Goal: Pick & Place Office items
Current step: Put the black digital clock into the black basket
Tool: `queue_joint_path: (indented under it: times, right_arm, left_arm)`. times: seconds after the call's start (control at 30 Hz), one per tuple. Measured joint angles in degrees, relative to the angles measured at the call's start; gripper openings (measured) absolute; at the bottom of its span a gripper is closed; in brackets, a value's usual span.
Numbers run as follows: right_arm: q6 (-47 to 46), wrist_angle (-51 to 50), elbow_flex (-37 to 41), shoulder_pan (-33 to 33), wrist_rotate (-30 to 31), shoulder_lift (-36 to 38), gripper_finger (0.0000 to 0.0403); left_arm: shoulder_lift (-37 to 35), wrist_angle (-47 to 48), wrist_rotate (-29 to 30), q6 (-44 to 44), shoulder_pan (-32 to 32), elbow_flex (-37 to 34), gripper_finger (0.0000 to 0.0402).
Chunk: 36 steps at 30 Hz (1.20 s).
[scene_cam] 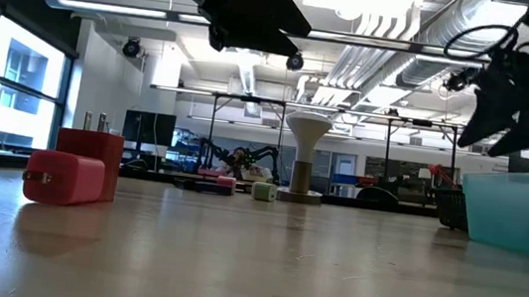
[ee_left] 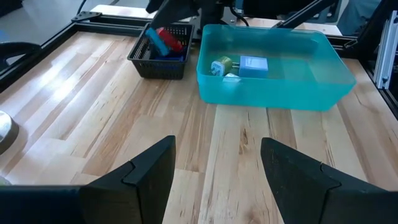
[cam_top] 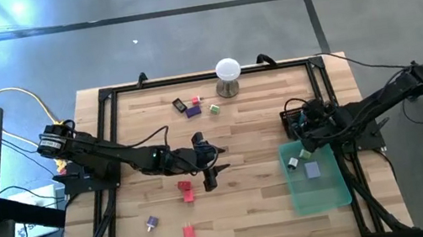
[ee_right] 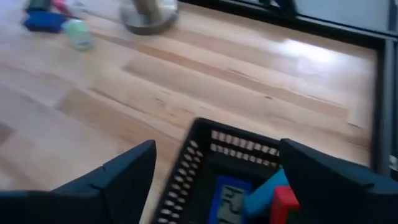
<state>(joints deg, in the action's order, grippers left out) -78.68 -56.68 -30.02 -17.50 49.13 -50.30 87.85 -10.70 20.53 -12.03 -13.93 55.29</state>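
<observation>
Left wrist view: green tray (ee_left: 273, 87) holds three items (ee_left: 242, 65); both pincers open, empty.

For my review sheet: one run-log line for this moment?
left gripper: open, mid-table, empty | right gripper: open over black basket | green tray: three items

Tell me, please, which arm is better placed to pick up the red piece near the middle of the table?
The left arm, probably. In the high view the left gripper hangs open just beside the red piece, with nothing between its fingers. The right gripper is open too, but far off, above the black basket near the green tray.
</observation>
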Motion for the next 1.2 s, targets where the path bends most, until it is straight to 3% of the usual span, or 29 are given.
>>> queue_joint_path:
  times: [0.2, 0.47, 0.67, 0.83, 0.97, 1.2]
  right_arm:
    - [9.65, 10.51, -1.27, -1.89, -1.65, 0.00, 0.0310]
    - [31.78, 32.71, -1.27, -5.76, -4.24, 0.00, 0.0303]
    - [40.47, 43.87, -1.27, -7.42, -8.69, -1.67, 0.0303]
    - [42.99, 46.99, -1.23, -7.73, -8.88, -5.14, 0.0303]
    - [43.35, 47.65, -1.23, -6.91, -8.89, -8.17, 0.0303]
    - [46.00, 51.47, -1.23, -4.48, -8.91, -11.72, 0.0303]
  left_arm:
    - [0.00, 1.67, 0.04, 0.02, 0.00, 0.00, 0.0229]
    - [-3.63, 15.13, 0.89, 1.61, 2.37, 0.00, 0.0229]
    - [-7.65, 27.52, 5.21, 12.32, 8.15, 0.00, 0.0229]
    - [-8.07, 40.88, 4.42, 16.01, 16.32, 0.04, 0.0229]
    - [-8.07, 46.45, -0.80, 17.98, 24.76, 0.02, 0.0229]
    - [-7.44, 44.01, -16.12, 21.71, 37.23, 0.00, 0.0229]
